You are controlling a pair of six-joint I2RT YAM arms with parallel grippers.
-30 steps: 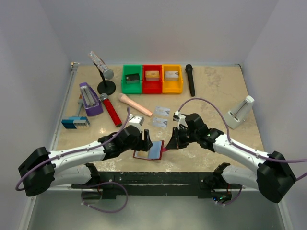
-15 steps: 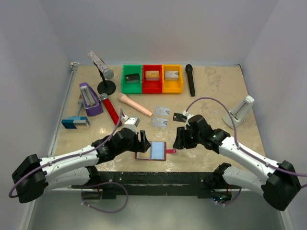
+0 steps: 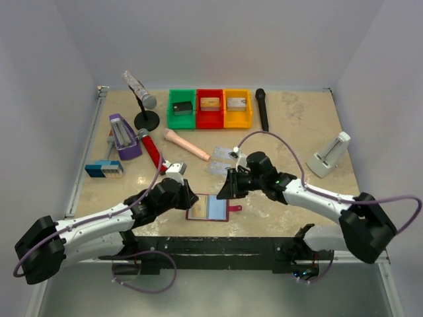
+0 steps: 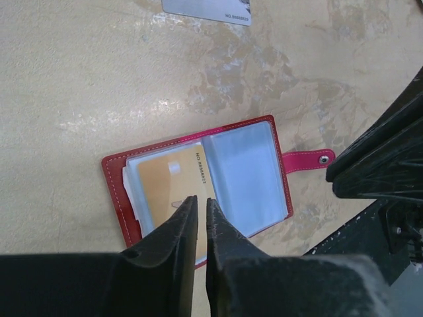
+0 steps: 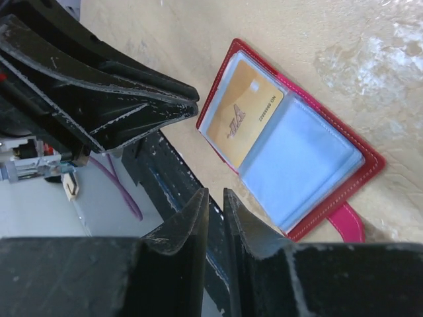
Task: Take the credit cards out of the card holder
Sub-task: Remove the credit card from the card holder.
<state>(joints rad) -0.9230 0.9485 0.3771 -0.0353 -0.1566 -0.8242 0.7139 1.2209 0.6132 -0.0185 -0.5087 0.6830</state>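
Observation:
The dark red card holder (image 3: 208, 207) lies open and flat near the table's front edge. A gold credit card (image 4: 173, 185) sits in its left clear pocket (image 5: 242, 113); the right pocket looks pale blue. Two silver credit cards (image 3: 224, 153) (image 3: 219, 168) lie loose on the table behind it. My left gripper (image 3: 191, 198) hovers over the holder's left half, its tips (image 4: 200, 199) above the gold card. My right gripper (image 3: 224, 191) hangs at the holder's upper right, tips (image 5: 215, 193) off its near edge. Both pairs of jaws stand almost together with only a thin slit, and nothing is between them.
Green (image 3: 182, 109), red (image 3: 210, 108) and yellow (image 3: 238, 108) bins stand at the back, a black microphone (image 3: 262, 110) beside them. A red microphone (image 3: 153, 151), a peach cylinder (image 3: 186, 144), a purple stapler (image 3: 123, 135) and a blue box (image 3: 104, 169) lie left. A white stand (image 3: 329, 155) sits right.
The holder, held tilted between both grippers a second ago, now lies flat and free. My left jaws have closed up. My right gripper drew back, then swung left to the holder.

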